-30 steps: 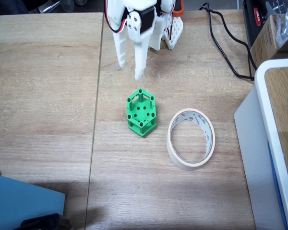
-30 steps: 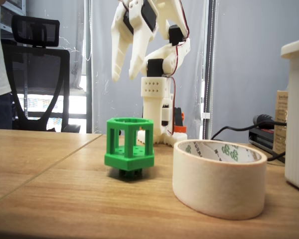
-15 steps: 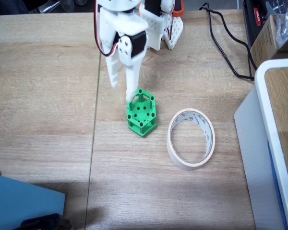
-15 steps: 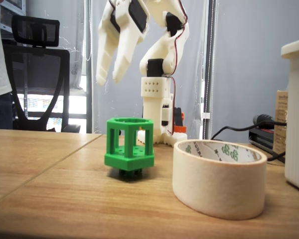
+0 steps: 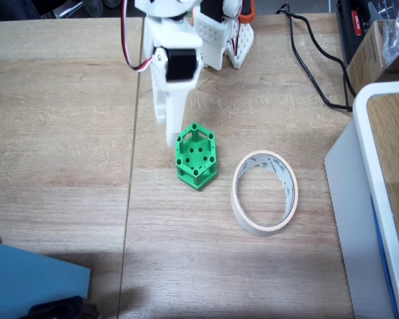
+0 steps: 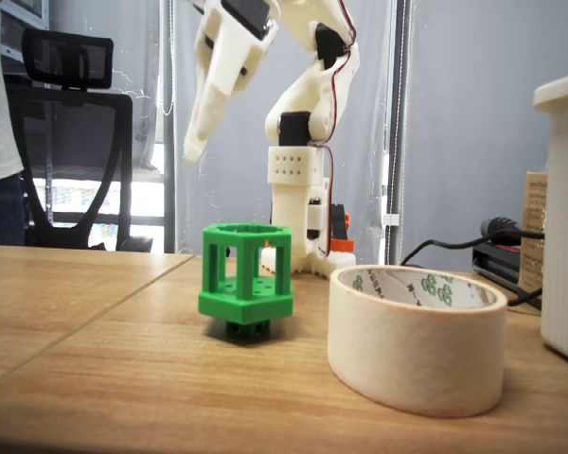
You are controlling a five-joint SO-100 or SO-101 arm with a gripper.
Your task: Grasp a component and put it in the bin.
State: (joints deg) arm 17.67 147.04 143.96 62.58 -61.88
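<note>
A light wood-grain tabletop (image 5: 66,133), with a seam running down it left of centre in the top-down fixed view, carries a green hexagonal component (image 5: 196,157) standing upright on its plate and, just beside it to the right but apart, a cream roll of masking tape (image 5: 265,193) lying flat. At the far edge the arm's white base (image 5: 226,40) stands on the wood, a black cable (image 5: 312,66) trails across the far right, a large white-rimmed box (image 5: 376,199) sits along the right side, and a blue sheet (image 5: 33,282) lies at the near left corner. In the low fixed view the component (image 6: 247,279) and tape roll (image 6: 416,336) rest on the same surface, the tape nearer the camera.
</note>
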